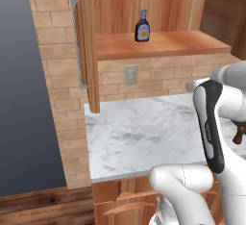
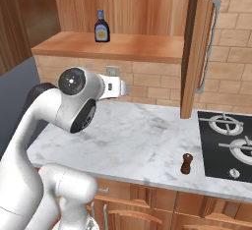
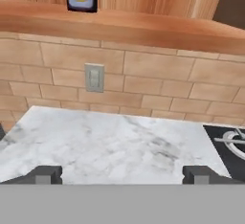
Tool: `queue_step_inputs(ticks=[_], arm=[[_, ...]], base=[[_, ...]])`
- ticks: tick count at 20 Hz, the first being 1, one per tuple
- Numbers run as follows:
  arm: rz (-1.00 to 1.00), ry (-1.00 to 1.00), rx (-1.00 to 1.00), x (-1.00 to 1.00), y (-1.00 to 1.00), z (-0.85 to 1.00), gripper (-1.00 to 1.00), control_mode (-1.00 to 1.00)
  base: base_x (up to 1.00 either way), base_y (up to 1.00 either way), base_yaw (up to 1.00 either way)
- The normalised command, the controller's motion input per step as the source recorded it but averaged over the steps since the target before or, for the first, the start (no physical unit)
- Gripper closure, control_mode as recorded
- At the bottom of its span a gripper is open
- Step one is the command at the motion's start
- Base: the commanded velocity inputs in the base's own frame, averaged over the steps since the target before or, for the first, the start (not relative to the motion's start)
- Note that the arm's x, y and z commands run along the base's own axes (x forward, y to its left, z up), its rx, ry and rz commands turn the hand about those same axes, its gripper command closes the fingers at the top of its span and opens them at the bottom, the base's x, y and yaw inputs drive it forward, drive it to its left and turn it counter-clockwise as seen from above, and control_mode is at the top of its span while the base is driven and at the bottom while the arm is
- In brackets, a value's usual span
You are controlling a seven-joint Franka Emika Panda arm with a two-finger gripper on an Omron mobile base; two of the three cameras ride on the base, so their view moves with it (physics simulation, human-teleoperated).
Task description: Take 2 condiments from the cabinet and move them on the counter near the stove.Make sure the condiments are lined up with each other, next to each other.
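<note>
Simulated kitchen, tan brick backsplash (image 3: 158, 74), white marble counter with grey veins (image 2: 133, 140) over wooden drawers with curved handles (image 2: 147, 212). Rounded dark bottle with blue cap and yellowish label (image 1: 142, 26) stands upright on the plank shelf of the light-brown wooden wall cabinet (image 1: 163, 43), toward the shelf's left end, near the wood-panel back. Tall cabinet door with grey handle (image 1: 76, 41) stands swung open. Shorter all-brown bottle (image 2: 186, 163) is already down on the counter, upright, near the front edge, just beside the black cooktop with grey burner grates (image 2: 229, 143). So judged: one condiment placed, one left on the shelf.

Grey wall outlet (image 3: 94, 77) sits in the brick below the shelf. The two-finger gripper (image 3: 123, 174) hangs over the counter, well below the shelf, jaws spread wide, nothing between them, aimed at the backsplash with the bottle's base at the top edge of the hand view.

Risks from here, my read: hand must climb and clear the shelf lip; coming in low could knock the plank. The bottle is rounded, so an off-centre pinch could tip it back against the panel. The open door crowds the swing toward the stove. Placing the second bottle close could nudge the brown one over or toward the edge.
</note>
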Motion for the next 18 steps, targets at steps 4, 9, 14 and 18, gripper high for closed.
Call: queue_step_inputs(ticks=[4,9,14,18], arm=[[-0.02,-0.06,0.12,0.0,0.52,0.94,-1.0,-1.0],[-0.07,0.0,0.01,0.0,0.43,0.54,-1.0,-1.0],[-0.01,-0.14,0.0,0.05,0.18,0.14,-1.0,-1.0],[0.0,-0.23,0.0,0.2,0.12,0.11,-1.0,-1.0]], base=[[0.0,0.0,0.0],[0.0,0.0,0.0],[0.0,0.0,0.0],[0.0,0.0,0.0]])
